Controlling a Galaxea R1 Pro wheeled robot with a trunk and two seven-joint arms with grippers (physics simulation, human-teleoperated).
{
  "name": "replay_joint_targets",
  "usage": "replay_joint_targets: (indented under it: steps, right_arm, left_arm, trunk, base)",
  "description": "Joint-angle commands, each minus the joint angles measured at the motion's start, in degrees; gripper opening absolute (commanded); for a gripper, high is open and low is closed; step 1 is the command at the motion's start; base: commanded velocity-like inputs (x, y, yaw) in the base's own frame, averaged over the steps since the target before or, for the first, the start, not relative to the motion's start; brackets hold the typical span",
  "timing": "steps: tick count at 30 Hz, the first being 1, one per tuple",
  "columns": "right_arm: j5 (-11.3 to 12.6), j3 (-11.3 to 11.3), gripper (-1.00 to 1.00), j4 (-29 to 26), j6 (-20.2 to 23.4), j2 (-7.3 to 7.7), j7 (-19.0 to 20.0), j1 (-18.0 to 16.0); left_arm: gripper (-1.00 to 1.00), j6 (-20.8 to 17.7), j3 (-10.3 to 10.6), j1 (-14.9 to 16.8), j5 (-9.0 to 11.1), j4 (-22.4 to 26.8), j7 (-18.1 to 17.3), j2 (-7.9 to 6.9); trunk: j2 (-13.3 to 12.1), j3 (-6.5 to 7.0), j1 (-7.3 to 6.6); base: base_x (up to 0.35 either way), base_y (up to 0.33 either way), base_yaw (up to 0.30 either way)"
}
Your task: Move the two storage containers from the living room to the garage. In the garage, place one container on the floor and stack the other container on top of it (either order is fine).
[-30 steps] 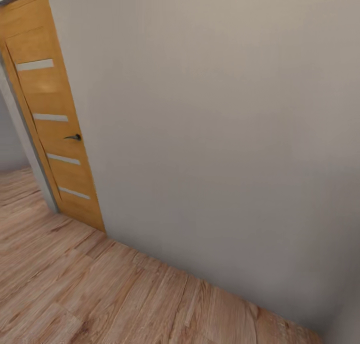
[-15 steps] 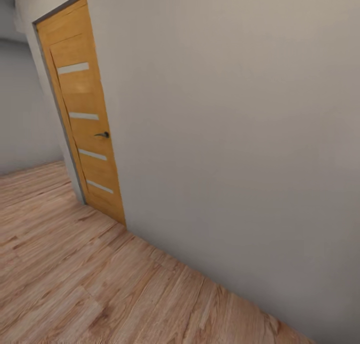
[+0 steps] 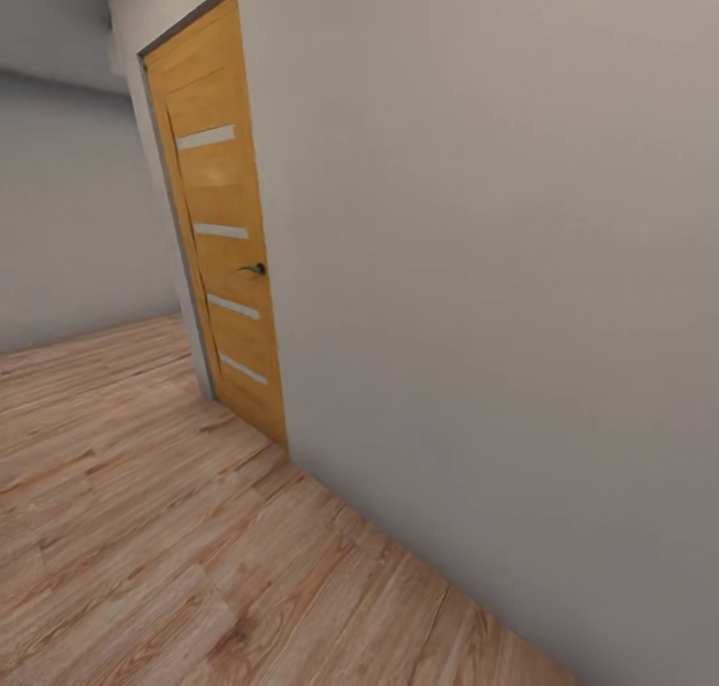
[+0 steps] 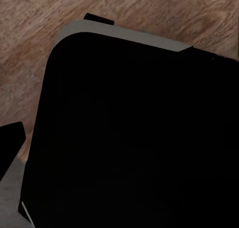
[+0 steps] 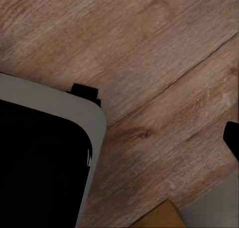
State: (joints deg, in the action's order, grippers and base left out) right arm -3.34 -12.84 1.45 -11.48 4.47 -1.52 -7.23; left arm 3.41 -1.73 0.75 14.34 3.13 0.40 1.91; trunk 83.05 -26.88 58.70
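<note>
The two storage containers are out of view. I am on a light wood plank floor (image 3: 130,526) beside a plain grey wall (image 3: 499,267). In the left wrist view a dark fingertip (image 4: 10,143) pokes in at the edge, over my black, grey-rimmed base (image 4: 134,138). The right wrist view has another dark fingertip (image 5: 232,138) at its edge, above the planks (image 5: 149,63), with a corner of the base (image 5: 40,163) alongside. Nothing shows between the fingers in either wrist view.
A shut orange-brown wooden door (image 3: 225,237) with several narrow glazed strips and a dark lever handle (image 3: 255,269) is set in the wall ahead on the left. Beyond it the planks run on towards a further grey wall (image 3: 70,227).
The whole head view has shifted: the door now sits further right in the picture and more floor and far wall show on the left. That is my camera turning, not the things moving.
</note>
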Motion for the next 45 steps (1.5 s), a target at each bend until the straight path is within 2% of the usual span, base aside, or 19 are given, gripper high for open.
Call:
replay_joint_targets:
  steps: [1,45]
  right_arm:
    - [-0.4,-0.1,1.00,0.1,-0.3,-0.01,-0.2,-0.1]
    - [-0.4,-0.1,1.00,0.2,-0.3,-0.04,-0.2,-0.1]
  left_arm:
    - [1.00,0.2,-0.2,0.0,0.1,-0.1,0.0,0.02]
    - [1.00,0.2,-0.2,0.0,0.1,-0.1,0.0,0.02]
  trunk:
    - [0.0,-0.06,0.03]
    - [0.0,-0.06,0.03]
  base:
    - [0.317,0.000,0.279]
    - [0.264,0.000,0.280]
